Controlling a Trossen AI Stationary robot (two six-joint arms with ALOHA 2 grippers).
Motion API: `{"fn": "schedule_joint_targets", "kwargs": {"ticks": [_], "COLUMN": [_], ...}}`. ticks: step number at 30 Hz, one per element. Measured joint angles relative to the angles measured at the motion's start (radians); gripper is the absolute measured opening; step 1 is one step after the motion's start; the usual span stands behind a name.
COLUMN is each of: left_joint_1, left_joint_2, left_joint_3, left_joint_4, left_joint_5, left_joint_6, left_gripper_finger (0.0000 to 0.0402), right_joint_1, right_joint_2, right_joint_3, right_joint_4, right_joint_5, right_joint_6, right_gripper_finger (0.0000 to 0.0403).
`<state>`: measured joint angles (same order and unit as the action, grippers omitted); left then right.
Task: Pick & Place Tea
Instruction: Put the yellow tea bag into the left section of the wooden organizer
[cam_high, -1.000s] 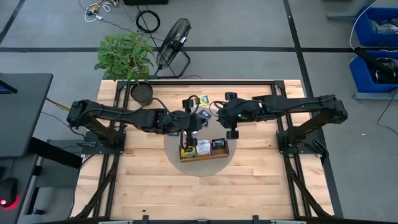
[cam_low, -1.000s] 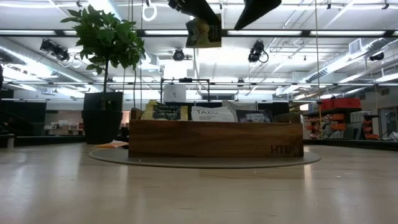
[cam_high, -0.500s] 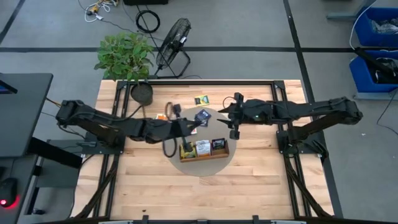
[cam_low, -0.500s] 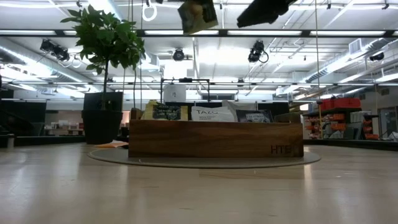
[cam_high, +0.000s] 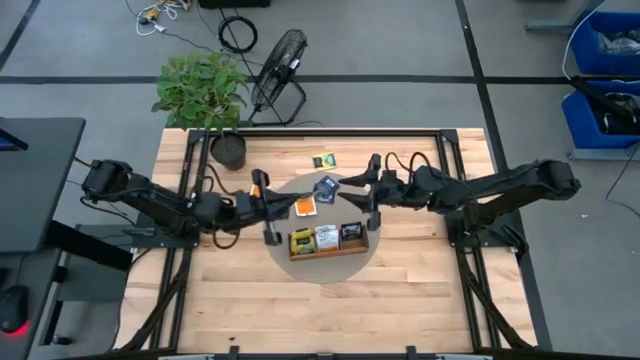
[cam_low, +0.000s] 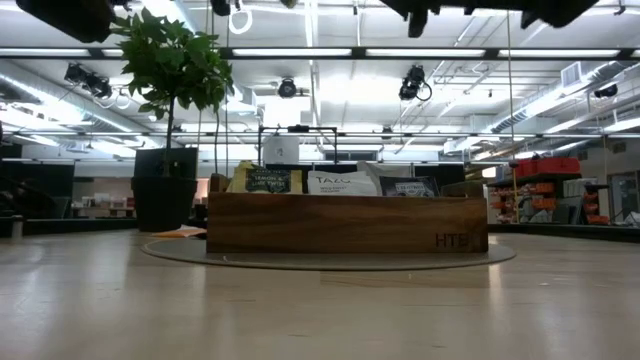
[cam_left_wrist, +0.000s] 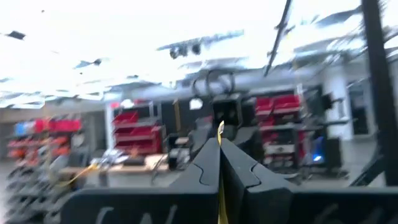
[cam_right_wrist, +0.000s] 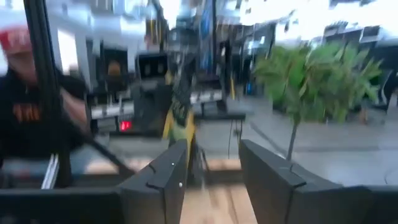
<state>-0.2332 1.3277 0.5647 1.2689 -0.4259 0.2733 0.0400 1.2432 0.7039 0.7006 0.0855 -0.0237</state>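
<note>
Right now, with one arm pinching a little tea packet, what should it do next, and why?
Probably bring it to the right gripper and hand it over. The left gripper is shut on a tea packet, held up off the table, beside the tray rather than above it. The tray already holds other packets. The right gripper is open and empty, so it can take the packet.

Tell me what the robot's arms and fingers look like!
Both arms are black and made of long jointed pieces. The left arm and right arm stretch over a pale wooden table. Thin black cables loop along them. Each ends in two flat, dark fingers with angled tips. I can see white markings on the left gripper.
</note>
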Motion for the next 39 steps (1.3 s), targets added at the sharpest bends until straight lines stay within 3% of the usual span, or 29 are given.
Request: {"fn": "schedule_joint_targets", "kwargs": {"ticks": [3,7,14,25,30,36,39], "left_joint_1": [0.0,0.002,0.003,0.003,0.003,0.004,0.01], "left_joint_2": [0.0,0.0,0.0,0.0,0.0,0.0,0.0], "left_joint_3": [-0.002,-0.001,-0.001,-0.001,-0.001,-0.001,-0.001], "left_joint_4": [0.041,0.056,0.06,0.074,0.074,0.073,0.076], "left_joint_5": [0.07,0.102,0.116,0.135,0.135,0.132,0.131], "left_joint_6": [0.0,0.018,0.027,0.064,0.07,0.137,0.14], "left_gripper_finger": [0.0001,0.0001,0.0001,0.0001,0.0002,0.0002,0.0002], "right_joint_1": [-0.01,-0.031,-0.041,-0.041,-0.041,-0.038,-0.036], "right_joint_2": [0.07,0.175,0.259,0.262,0.262,0.262,0.262], "right_joint_3": [0.009,0.11,0.268,0.279,0.28,0.28,0.28], "right_joint_4": [0.089,0.109,0.005,-0.019,0.002,0.003,0.003], "right_joint_5": [-0.022,-0.147,-0.28,-0.268,-0.268,-0.334,-0.336], "right_joint_6": [0.02,0.047,0.017,0.023,0.02,-0.023,-0.037], "right_gripper_finger": [0.0155,0.0156,0.0184,0.0186,0.0143,0.0019,0.0011]}}
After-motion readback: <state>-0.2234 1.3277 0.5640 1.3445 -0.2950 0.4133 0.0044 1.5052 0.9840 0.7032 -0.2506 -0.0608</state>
